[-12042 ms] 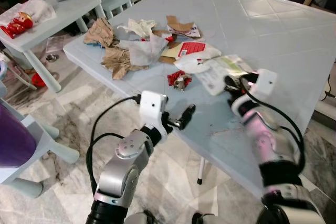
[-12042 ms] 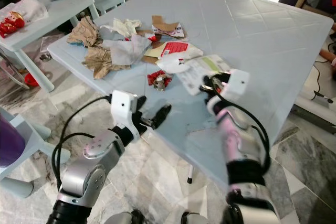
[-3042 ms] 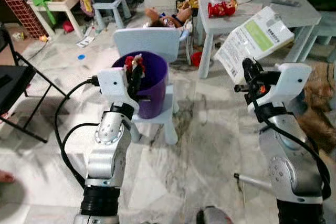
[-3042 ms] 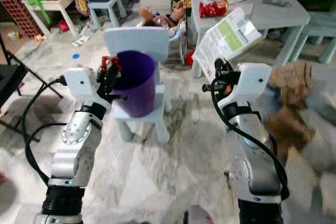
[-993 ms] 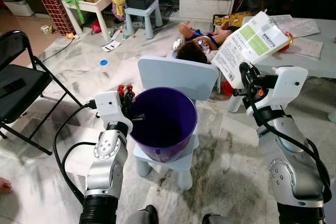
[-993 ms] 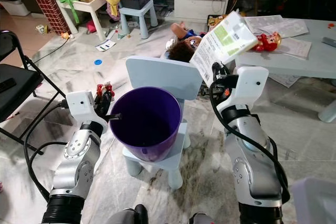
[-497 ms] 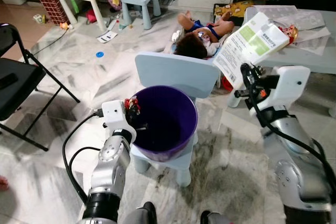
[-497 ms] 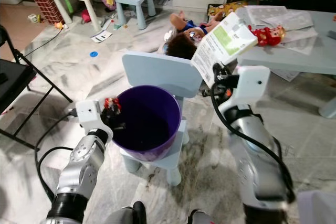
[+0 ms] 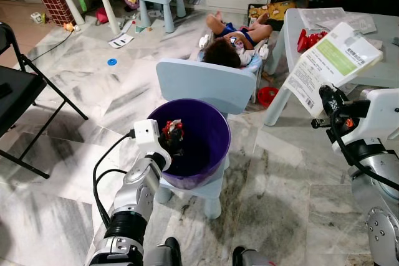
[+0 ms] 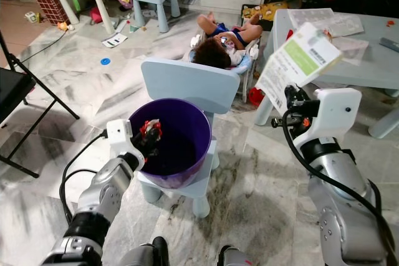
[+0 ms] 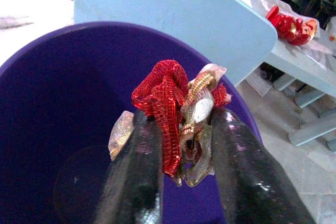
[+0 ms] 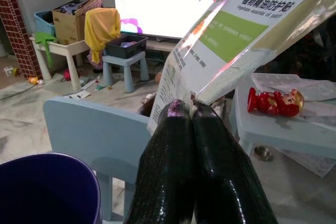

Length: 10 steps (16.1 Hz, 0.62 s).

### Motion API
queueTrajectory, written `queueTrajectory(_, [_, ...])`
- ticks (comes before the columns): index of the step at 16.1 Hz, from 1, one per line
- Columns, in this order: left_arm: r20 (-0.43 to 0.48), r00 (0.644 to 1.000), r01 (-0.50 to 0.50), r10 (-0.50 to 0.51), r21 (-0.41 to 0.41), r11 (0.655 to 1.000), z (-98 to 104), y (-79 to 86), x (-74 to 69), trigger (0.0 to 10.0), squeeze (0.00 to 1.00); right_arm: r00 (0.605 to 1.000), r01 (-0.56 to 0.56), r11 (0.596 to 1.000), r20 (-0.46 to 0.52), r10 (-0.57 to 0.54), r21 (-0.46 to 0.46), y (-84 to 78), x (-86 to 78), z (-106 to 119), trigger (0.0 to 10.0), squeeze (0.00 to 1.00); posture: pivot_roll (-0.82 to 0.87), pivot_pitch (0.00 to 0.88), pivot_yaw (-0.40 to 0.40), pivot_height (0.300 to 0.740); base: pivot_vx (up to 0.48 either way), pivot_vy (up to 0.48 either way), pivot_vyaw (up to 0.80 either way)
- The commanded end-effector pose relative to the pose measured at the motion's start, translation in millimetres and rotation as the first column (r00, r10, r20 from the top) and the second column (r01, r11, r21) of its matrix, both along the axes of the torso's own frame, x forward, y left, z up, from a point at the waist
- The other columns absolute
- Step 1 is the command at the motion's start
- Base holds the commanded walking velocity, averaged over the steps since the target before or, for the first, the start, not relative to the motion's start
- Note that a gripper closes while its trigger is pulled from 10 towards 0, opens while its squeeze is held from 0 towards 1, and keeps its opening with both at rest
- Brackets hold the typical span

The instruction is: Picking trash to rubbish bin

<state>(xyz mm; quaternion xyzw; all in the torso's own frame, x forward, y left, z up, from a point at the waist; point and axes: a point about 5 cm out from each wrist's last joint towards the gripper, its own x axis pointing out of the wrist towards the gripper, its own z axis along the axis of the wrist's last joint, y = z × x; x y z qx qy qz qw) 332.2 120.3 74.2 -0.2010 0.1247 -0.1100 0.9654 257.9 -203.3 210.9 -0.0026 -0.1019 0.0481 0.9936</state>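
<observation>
The left gripper (image 11: pixel 181 129), clamped on the red mesh ribbon (image 11: pixel 173 103), had moved over the purple bin (image 9: pixel 215 129), ready to drop, while the right gripper (image 12: pixel 190 109) pinched the white packet (image 9: pixel 330 66).

The purple bin (image 9: pixel 206 130) looks like smooth plastic with a dull sheen. The red ribbon (image 11: pixel 170 98) is crinkled, glittery woven mesh. The packet (image 9: pixel 333 63) is glossy, printed film. The pale blue chair (image 9: pixel 206 85) is matt plastic. The floor (image 9: pixel 280 197) is polished, veined marble.
</observation>
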Motion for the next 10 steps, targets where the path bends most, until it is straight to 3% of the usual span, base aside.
queueTrajectory(1, [-0.016,1.000,0.000,0.000,-0.006,1.000,-5.6,3.2,-1.7,10.0,1.00,1.000,-0.003,1.000,0.009,0.003,-0.010,-1.1,-3.1,4.2,0.0,0.00,-0.19,0.229,-0.007,0.740,0.000,0.000,0.00])
queueTrajectory(10, [0.017,1.000,-0.003,0.003,-0.003,1.000,-2.5,10.0,3.5,10.0,1.00,1.000,-0.020,1.000,0.018,0.020,0.004,6.0,0.5,4.9,0.0,0.00,-0.18,0.212,0.007,0.740,0.000,0.000,0.00])
